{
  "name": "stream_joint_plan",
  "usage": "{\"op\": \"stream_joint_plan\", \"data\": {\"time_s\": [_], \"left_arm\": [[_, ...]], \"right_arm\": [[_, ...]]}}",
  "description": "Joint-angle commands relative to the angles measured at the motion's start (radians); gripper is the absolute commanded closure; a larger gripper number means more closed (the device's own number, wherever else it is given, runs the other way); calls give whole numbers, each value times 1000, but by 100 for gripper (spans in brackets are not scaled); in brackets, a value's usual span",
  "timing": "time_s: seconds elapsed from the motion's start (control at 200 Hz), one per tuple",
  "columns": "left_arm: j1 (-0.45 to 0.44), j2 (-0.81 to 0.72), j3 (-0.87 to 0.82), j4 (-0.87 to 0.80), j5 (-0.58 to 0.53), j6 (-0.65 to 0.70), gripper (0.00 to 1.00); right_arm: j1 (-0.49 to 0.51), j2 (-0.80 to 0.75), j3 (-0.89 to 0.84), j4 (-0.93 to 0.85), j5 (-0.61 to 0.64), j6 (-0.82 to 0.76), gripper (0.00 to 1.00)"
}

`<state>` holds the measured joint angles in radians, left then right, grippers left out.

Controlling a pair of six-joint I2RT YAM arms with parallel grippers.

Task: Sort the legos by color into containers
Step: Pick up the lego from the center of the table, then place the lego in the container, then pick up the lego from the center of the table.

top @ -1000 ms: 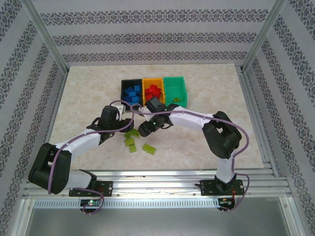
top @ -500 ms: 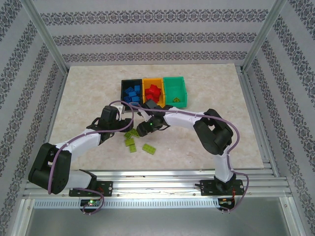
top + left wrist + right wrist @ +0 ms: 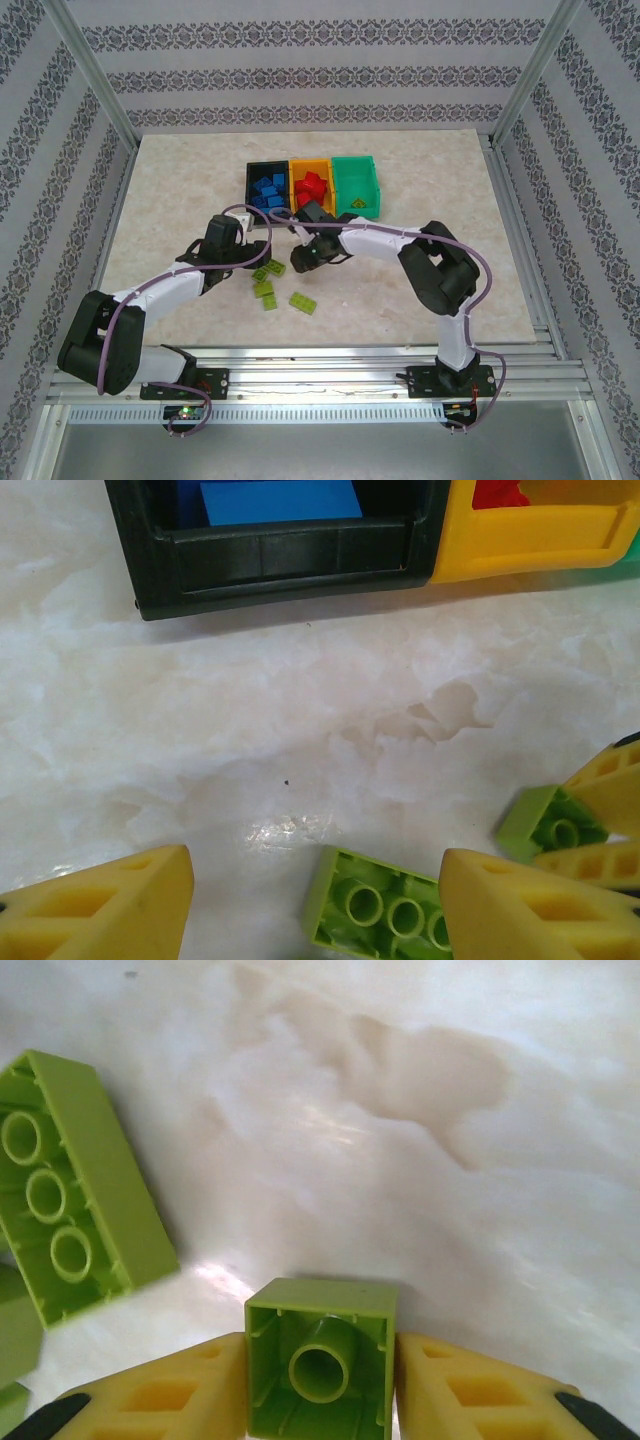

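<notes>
My right gripper [image 3: 320, 1352] is shut on a small square lime lego [image 3: 320, 1360], hollow side facing the camera, just above the table. A longer lime lego [image 3: 75, 1185] lies upside down to its left. My left gripper [image 3: 315, 885] stands open over another upturned lime lego [image 3: 385, 915], which lies between its fingers [image 3: 100, 910] nearer the right one. In the top view both grippers, left [image 3: 252, 256] and right [image 3: 300, 262], meet at the loose lime legos [image 3: 264, 290]. Behind stand the black bin [image 3: 252, 172] with blue legos, the orange bin [image 3: 310, 165] with red ones, and the green bin [image 3: 357, 185].
The right gripper's yellow fingers [image 3: 605, 810] and its held lego show at the right edge of the left wrist view, very close to my left gripper. The black bin's front wall [image 3: 280, 555] and the orange bin's wall [image 3: 530, 530] are just ahead. One more lime lego [image 3: 303, 302] lies nearer the front.
The right arm folded inward and its gripper shifted slightly right near the lime legos. The left arm has held still.
</notes>
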<state>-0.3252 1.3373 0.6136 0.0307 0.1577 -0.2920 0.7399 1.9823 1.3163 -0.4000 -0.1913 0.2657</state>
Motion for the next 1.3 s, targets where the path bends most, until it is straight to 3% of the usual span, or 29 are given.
{"op": "stream_joint_plan", "data": {"time_s": [0.0, 0.265, 0.45, 0.505, 0.66, 0.834, 1.024, 1.294], "left_arm": [[11, 0, 23, -9, 14, -9, 34], [12, -3, 23, -12, 12, -4, 34], [12, -2, 26, -13, 11, -3, 34], [11, -2, 26, -15, 10, -3, 34], [12, -3, 26, -15, 6, 0, 34], [12, 3, 26, -15, 5, 1, 34], [11, 8, 28, -28, -25, -10, 34], [60, 28, 22, -34, -30, -55, 34]], "right_arm": [[-45, -62, -27, 10, -12, 15, 60], [-225, -153, 19, 14, -37, 9, 60], [-371, -125, 119, 6, 8, 3, 59], [-401, -95, 160, -2, 21, -3, 56], [-447, -25, 238, -12, -13, 12, 38], [-384, -91, 91, 81, -46, 9, 36], [-237, -163, -57, 120, -110, -53, 35], [0, -127, -59, 123, -175, -150, 33]]}}
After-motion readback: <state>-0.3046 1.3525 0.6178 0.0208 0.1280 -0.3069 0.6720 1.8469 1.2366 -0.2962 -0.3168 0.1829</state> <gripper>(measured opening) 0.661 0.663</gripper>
